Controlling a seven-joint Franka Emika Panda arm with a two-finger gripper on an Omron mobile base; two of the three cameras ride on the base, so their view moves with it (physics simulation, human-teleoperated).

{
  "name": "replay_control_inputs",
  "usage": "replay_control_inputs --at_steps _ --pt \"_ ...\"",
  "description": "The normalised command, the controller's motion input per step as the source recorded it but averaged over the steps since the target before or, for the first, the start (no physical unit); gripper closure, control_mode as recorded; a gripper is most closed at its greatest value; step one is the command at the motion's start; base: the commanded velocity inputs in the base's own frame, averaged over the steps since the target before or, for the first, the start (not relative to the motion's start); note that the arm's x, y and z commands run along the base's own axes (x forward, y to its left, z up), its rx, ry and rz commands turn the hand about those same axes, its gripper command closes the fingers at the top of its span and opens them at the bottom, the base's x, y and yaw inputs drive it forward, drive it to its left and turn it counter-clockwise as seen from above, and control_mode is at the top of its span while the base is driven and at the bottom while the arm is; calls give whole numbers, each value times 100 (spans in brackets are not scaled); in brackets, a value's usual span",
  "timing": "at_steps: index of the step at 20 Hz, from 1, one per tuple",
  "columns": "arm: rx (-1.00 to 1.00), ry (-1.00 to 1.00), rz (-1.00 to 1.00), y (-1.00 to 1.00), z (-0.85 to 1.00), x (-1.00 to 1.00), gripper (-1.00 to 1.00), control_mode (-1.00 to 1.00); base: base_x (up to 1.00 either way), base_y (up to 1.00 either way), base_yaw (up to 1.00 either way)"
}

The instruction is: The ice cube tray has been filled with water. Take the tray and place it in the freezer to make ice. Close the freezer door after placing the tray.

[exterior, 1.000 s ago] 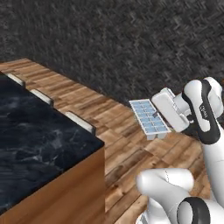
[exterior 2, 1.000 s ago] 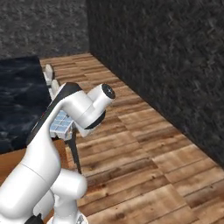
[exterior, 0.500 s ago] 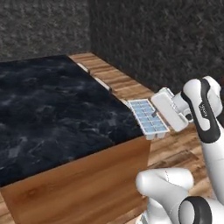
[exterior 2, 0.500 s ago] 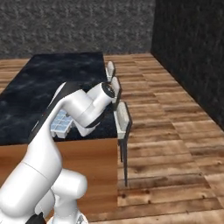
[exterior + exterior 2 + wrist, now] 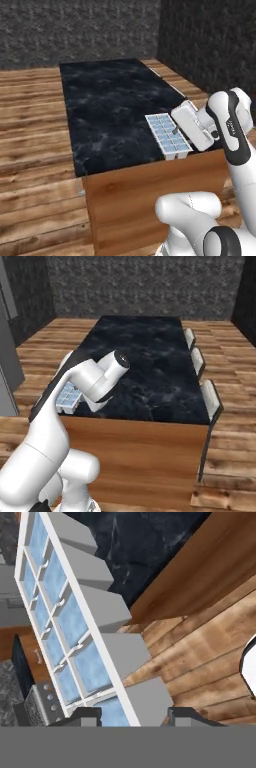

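Observation:
The ice cube tray [image 5: 167, 135] is a small white tray with two rows of cells, held out level above the near edge of the black island counter. Pale blue water [image 5: 75, 619] fills its cells. My gripper [image 5: 176, 130] is shut on the tray's right long side. In the hand view the tray [image 5: 107, 637] runs up from between the two dark fingertips [image 5: 85, 714], with my gripper [image 5: 132, 714] closed on its long side. From the right base view, a corner of the tray [image 5: 66, 399] shows behind my arm. A tall grey steel slab of the freezer [image 5: 9, 363] stands at the far left; its door cannot be told apart.
The island counter [image 5: 115, 100] has a black marble top and brown wooden sides. Three grey-backed stools [image 5: 197, 361] line its right side. Wooden floor [image 5: 30, 120] lies around it, with dark stone walls behind.
The whole scene has swung across both base views, so the base has moved; the island now lies in front. The tray stays held in the gripper the same way.

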Motion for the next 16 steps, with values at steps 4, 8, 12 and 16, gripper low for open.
replay_control_inputs --at_steps 4,8,12,16 --pt "0 0 0 0 0 0 100 100 13 80 40" --pt "0 0 0 0 0 0 100 100 21 78 40" --pt "0 0 0 0 0 0 100 100 39 80 37" --pt "0 0 0 0 0 0 100 100 50 82 34"
